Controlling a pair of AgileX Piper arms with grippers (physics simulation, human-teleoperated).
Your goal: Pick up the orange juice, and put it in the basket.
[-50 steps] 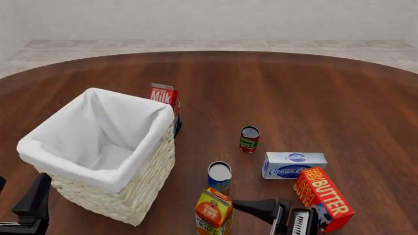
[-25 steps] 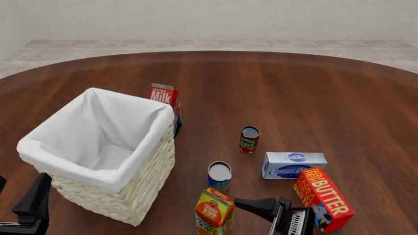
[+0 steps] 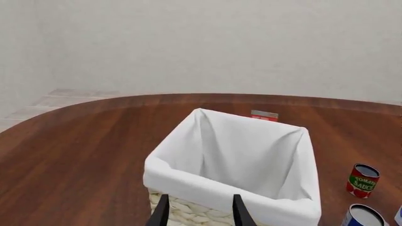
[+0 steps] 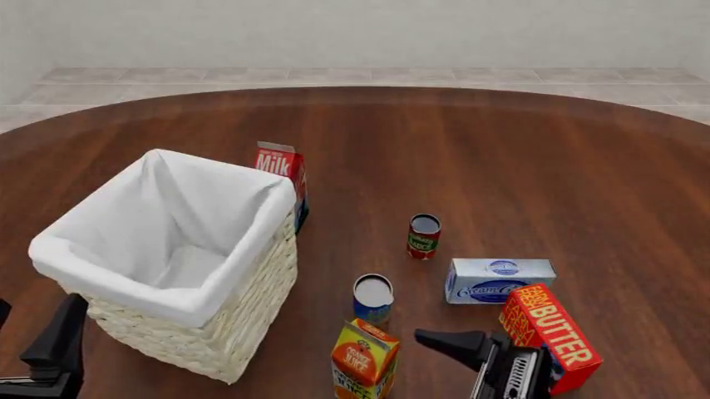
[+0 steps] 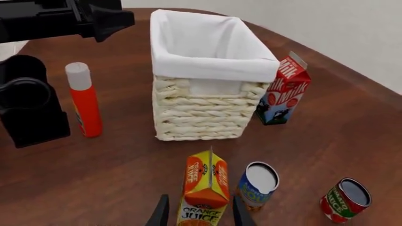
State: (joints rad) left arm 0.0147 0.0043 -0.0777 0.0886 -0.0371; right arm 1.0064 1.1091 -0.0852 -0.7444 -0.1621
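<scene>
The orange juice (image 4: pixel 363 359) stands upright at the near edge of the table, in front of the basket's near right corner. In the right wrist view the carton (image 5: pixel 204 186) stands straight ahead of my right gripper (image 5: pixel 199 217), whose open fingers (image 5: pixel 159 215) show to either side of its base. In the front view my right gripper (image 4: pixel 446 342) is a little to the carton's right and apart from it. The basket (image 4: pixel 239 307) with white lining stands at the left. My left gripper (image 3: pixel 199 216) is open and empty just before the basket's near rim (image 3: pixel 188 181).
A Milk carton (image 4: pixel 279 166) stands behind the basket. A blue can (image 4: pixel 373 298) is just behind the juice, and a tomato sauce can (image 4: pixel 423 236) farther back. A cream cheese box (image 4: pixel 500 279) and BUTTER box (image 4: pixel 549 337) lie at the right. A red tube (image 5: pixel 84 100) stands by the left arm (image 5: pixel 28 108).
My right gripper has shifted a little to the right, away from the orange juice carton. The left arm and all objects have stayed still.
</scene>
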